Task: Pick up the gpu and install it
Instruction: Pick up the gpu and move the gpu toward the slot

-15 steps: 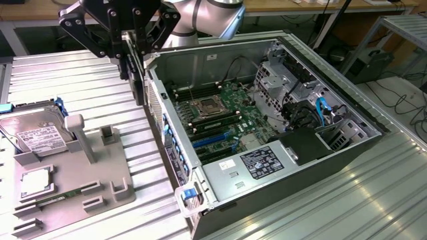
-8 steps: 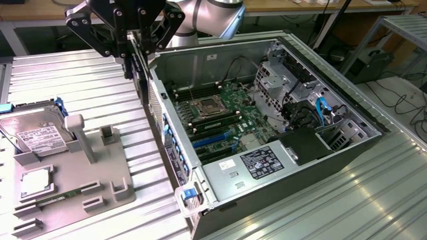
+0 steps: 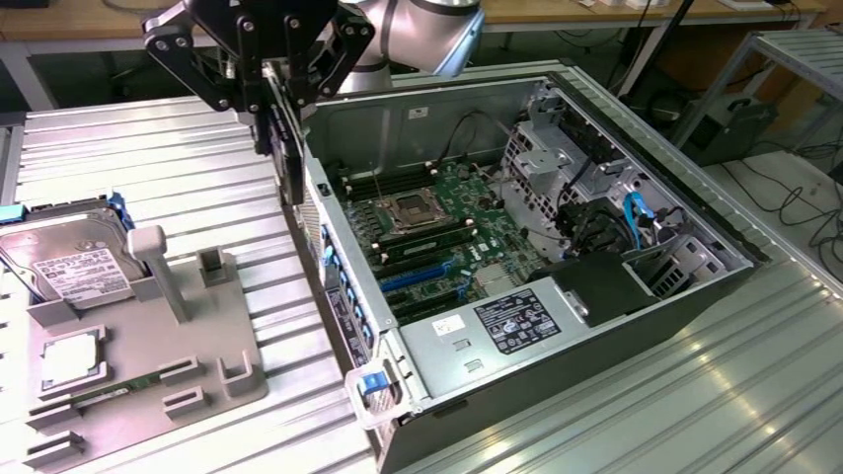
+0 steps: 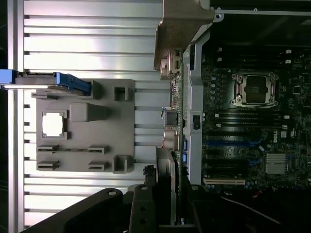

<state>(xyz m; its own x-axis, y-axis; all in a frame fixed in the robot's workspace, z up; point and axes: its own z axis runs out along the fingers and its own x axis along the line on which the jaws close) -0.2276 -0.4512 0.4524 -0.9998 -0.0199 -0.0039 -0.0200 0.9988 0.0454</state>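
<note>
**Card pinched on edge above the open computer case**

The fingers (image 4: 143,206) of the gripper (image 3: 279,94) are closed on the gpu (image 3: 287,163), pinching the thin card by its upper edge so that it hangs straight down between them. That hold looks deliberate. With the card on edge and pointing down, its lower edge can go into a slot from above, and the flat faces stay clear of the case walls.

In the wrist view the gpu (image 4: 166,167) runs out from between the fingertips as a narrow dark strip. It is lined up just beside the case's rear wall (image 4: 193,97), on the outer side of it and not yet over the board.

The case (image 3: 593,395) lies open on its side on the desk (image 3: 158,148), toward the exterior view's right. Its motherboard (image 3: 455,222) faces up, and the blue slots (image 3: 421,276) sit empty, near the card but below it.

A gray holder (image 3: 237,326) sits by the desk's edge on the exterior view's left, well apart from the gripper. A hard drive (image 3: 73,262) rests at the holder's far end.
</note>
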